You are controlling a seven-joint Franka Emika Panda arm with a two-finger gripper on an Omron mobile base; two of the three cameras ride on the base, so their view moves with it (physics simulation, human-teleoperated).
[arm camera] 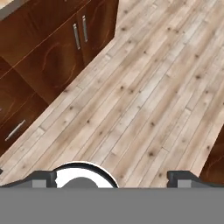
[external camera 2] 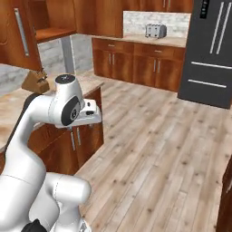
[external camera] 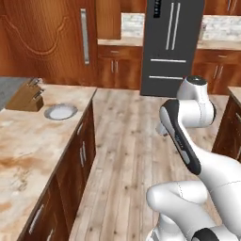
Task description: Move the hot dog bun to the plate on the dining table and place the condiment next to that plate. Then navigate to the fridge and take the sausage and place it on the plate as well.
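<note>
My gripper [arm camera: 112, 178] is open and holds nothing; its two dark fingertips [arm camera: 43, 177] stand far apart over the bare wooden floor. In the right base view the hand [external camera 2: 90, 111] points down beside the corner of the dining table [external camera 2: 13, 102]. That table, with its beige stained top [external camera: 28, 141], runs along the left of the left base view. The dark fridge [external camera: 172, 47] stands shut across the room, also seen at the right in the right base view [external camera 2: 213, 50]. The hot dog bun, the condiment and the sausage are out of view.
A grey-rimmed whitish plate [external camera: 60, 111] and a knife block [external camera: 26, 98] sit on the table's far end. The table's brown cabinet doors [arm camera: 57, 52] are close to the hand. A toaster [external camera 2: 155, 31] stands on the back counter. Open wooden floor [external camera: 127, 136] stretches toward the fridge.
</note>
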